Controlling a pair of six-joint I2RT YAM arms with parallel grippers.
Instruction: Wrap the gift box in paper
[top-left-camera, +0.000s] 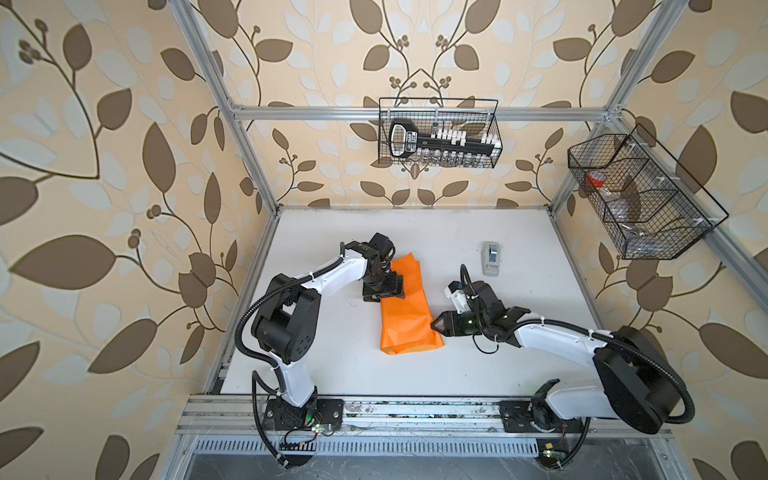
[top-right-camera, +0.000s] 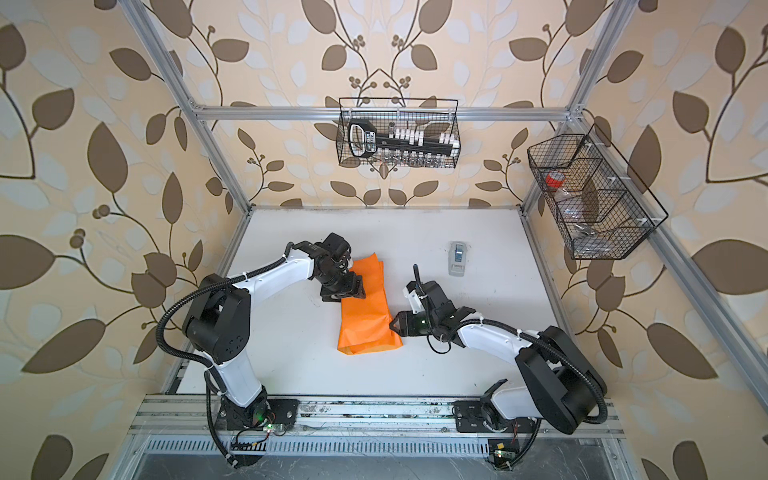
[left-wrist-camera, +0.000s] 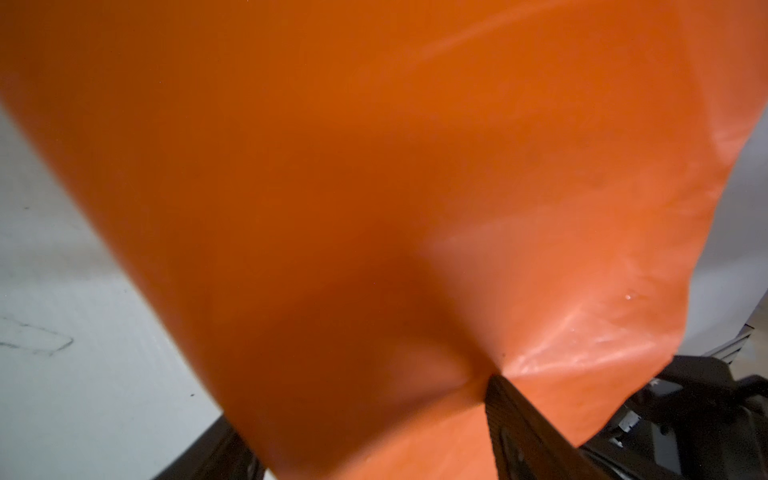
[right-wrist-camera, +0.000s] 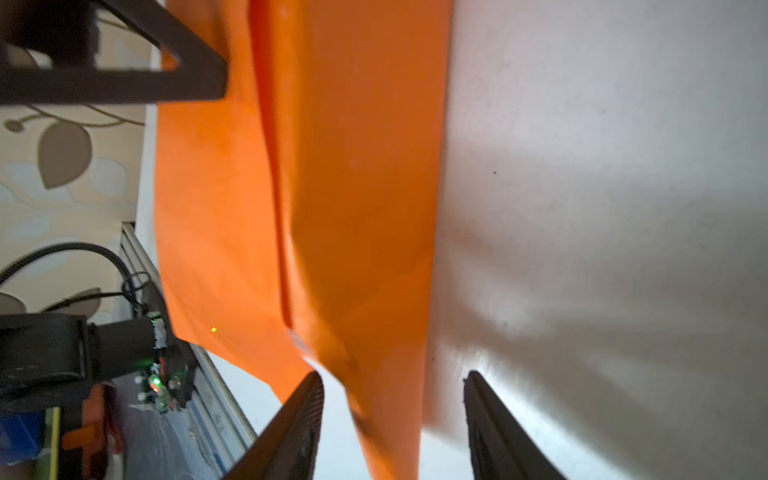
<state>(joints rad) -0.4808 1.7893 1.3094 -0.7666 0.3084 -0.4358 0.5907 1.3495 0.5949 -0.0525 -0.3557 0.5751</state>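
Left gripper (top-left-camera: 383, 293): we find it pointing down onto the far left part of the paper (top-left-camera: 409, 320). Its wrist view shows one finger (left-wrist-camera: 515, 415) with its tip dented into the sheet and creases spreading from the contact. The opposite finger is mostly hidden behind the paper. The fingers stand wide apart, but we cannot tell whether they clamp anything through the sheet.

Right gripper (top-left-camera: 435, 324): we log it lying low, aimed leftward at the sheet's right edge, nearer its near end than its far end. The jaws are parted with a clear gap. In its wrist view the sheet's edge shows between the two fingers (right-wrist-camera: 307, 415), which are not closed on it.

Paper: we record one orange sheet, folded over into a long narrow band, lying on the white table (top-left-camera: 332, 365) between the two grippers. Its long axis runs from the near side to the far side, with the far end leaning slightly left. The near end is broader; the far end shows layered, pointed corners.

Tape dispenser (top-left-camera: 491, 257): we note it on the table, well apart to the far right of the paper.
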